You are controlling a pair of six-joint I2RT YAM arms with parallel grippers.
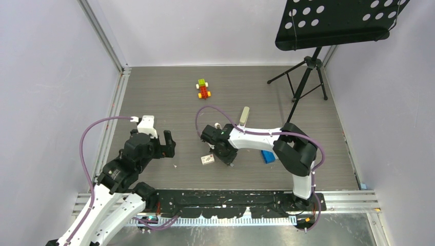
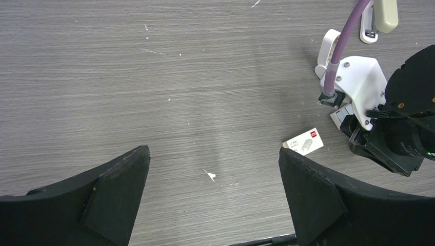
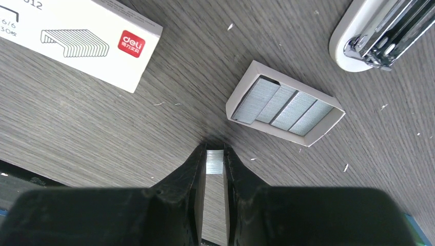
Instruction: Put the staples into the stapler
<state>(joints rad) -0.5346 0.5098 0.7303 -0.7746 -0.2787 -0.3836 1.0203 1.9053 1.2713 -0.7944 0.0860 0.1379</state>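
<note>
Our right gripper (image 3: 214, 149) is all but closed, pinching a short strip of staples (image 3: 214, 163) just beside the grey staple tray (image 3: 284, 102). The stapler (image 3: 382, 28) lies near the tray's far side, metal channel showing. Our left gripper (image 2: 213, 159) hangs wide apart, empty. We'd keep the strip level, square it to the channel, then lower gently.

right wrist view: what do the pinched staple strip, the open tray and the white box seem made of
Staple strip: metal, silvery, with fine ribbed lines and a sheen. Tray: likely grey cardboard, with matte walls and folded corners. White box: probably smooth printed card, with sharp edges, a staple drawing and a red logo.
</note>
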